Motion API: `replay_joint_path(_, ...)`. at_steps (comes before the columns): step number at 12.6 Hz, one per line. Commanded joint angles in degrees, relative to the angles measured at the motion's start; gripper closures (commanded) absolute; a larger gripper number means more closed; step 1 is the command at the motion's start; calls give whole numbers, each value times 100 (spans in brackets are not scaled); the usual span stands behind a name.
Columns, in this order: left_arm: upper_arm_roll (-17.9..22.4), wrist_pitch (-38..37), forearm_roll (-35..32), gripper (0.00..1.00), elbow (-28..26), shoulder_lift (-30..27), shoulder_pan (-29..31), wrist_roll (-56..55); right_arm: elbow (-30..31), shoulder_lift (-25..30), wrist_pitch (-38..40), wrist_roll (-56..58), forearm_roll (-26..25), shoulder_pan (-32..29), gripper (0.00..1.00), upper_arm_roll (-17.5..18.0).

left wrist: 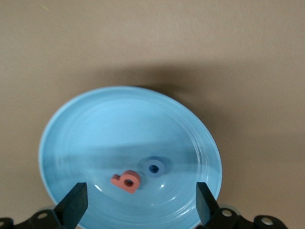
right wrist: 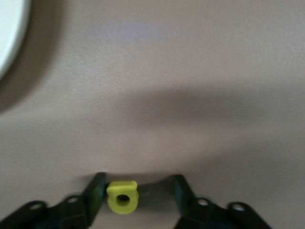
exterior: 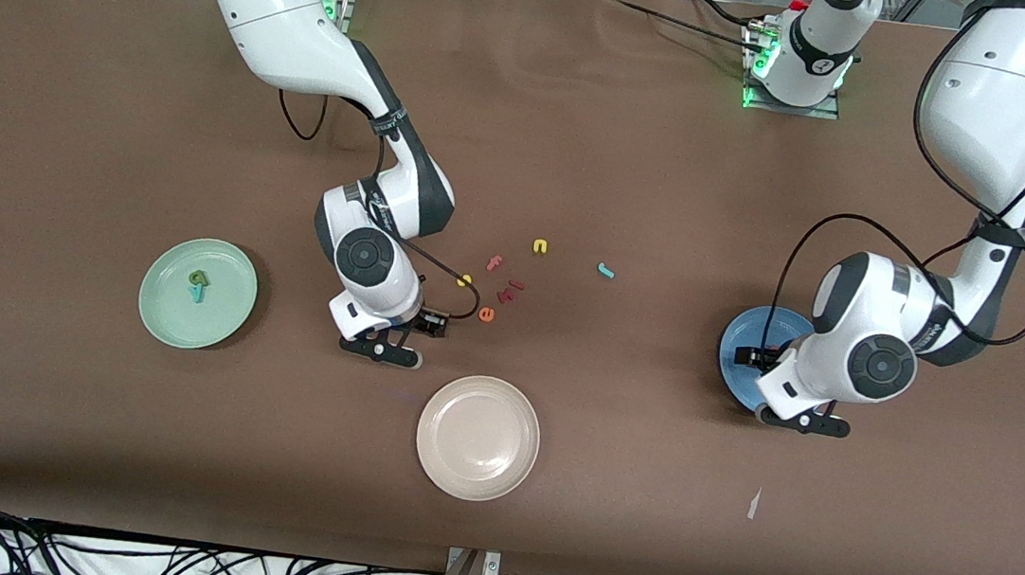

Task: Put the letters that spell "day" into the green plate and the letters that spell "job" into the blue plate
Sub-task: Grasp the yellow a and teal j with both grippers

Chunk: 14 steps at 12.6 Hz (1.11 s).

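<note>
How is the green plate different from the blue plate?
The green plate is pale mint; the blue plate is blue. The green plate holds an olive d and a teal y; the blue plate holds a pink b and a blue o. Both are round with raised rims.

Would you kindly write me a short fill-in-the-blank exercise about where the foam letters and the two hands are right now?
1. The pink b and the blue o lie in the ____ plate.
2. The left hand over that plate is ____.
3. Between the fingers of the right hand sits a ____ letter.
4. The beige plate holds ____ letters.

Missing words: blue; open; yellow; no
</note>
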<state>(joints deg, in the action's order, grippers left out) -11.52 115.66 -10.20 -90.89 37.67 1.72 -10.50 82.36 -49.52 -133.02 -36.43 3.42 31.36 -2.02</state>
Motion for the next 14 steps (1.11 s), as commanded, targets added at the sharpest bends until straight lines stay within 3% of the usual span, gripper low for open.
replay_joint_path(1,-17,-542,-166,0,385,-242,-13,65,-194,-128,170,-128,-52,72,64,0)
replay_joint_path(3,-61,-1218,-61,0,712,-330,-75,-83,-194,-110,215,-136,-52,151,64,0)
replay_joint_path(5,-201,-1694,324,0,660,-655,-101,-1010,-194,-128,198,-128,-78,151,63,0)
replay_joint_path(7,-437,-1766,842,1,581,-752,-110,-1951,-194,-119,197,-84,-87,142,58,-9)
replay_joint_path(9,-649,-1723,827,4,380,-700,-285,-2944,-194,-119,197,-66,-87,142,60,-9)
replay_joint_path(10,-641,-1600,801,5,283,-656,-521,-3497,-185,-119,189,-31,-96,142,63,-9)
replay_joint_path(12,-658,-1197,827,5,160,-481,-794,-4640,-185,-119,197,22,-96,142,93,-9)
replay_joint_path(14,-650,-618,818,5,-234,-393,-1050,-5416,-193,-58,293,31,-43,90,95,-26)
